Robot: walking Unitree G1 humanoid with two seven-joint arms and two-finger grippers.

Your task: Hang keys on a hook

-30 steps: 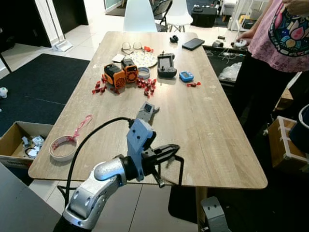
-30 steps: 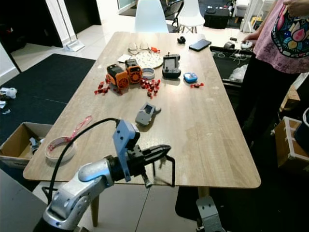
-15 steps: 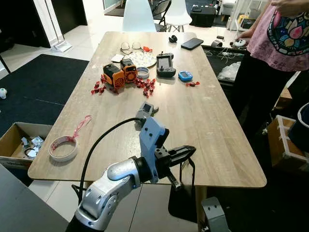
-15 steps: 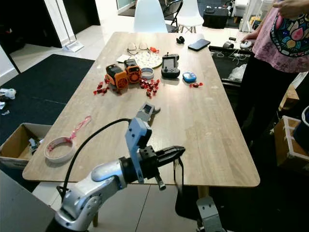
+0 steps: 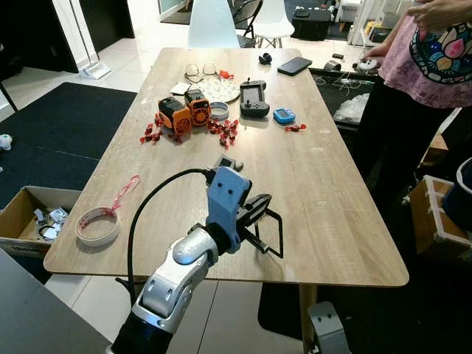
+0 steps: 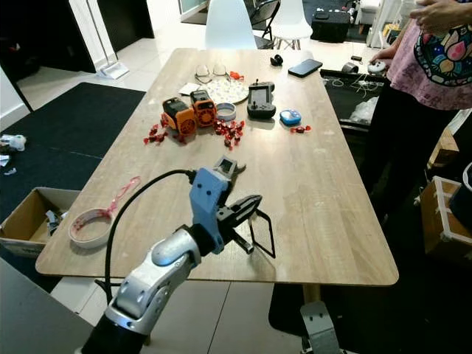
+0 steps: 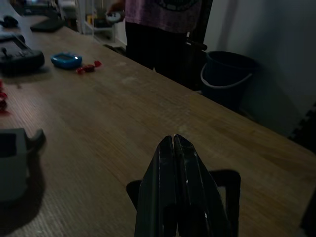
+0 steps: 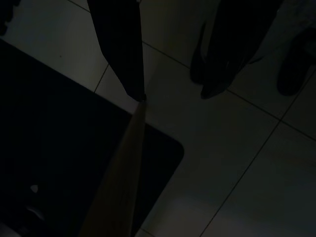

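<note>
Currently the left gripper [image 5: 259, 204] is extended over the near part of the wooden table [image 5: 332, 184]. Its two black fingers [image 7: 175, 187] are pressed together and closed on nothing, with a black loop fixed to the gripper beneath them. The loop hangs directly below the fingertips, above the table surface near the front edge. No keys can be made out in the gripper.

Positions relative to the left gripper:
- A grey device [image 5: 226, 163] lies on the table just behind the gripper's blue wrist housing.
- A roll of tape [image 5: 97, 226] with a pink tail lies well to the left, near the table corner.
- Two orange devices [image 5: 186, 112] and scattered red pieces [image 5: 223, 130] lie far ahead and slightly left.
- A black controller [image 5: 254, 99] and a blue round object [image 5: 284, 115] lie far ahead.
- A person [image 5: 431, 59] in a pink patterned shirt stands far ahead to the right, beside the table's edge.
- A dark bucket [image 7: 227, 79] stands on the floor past the table's right side.

The right gripper [image 8: 175, 96] hangs low over a tiled floor [image 8: 237, 163] in deep shade; its state cannot be told.
</note>
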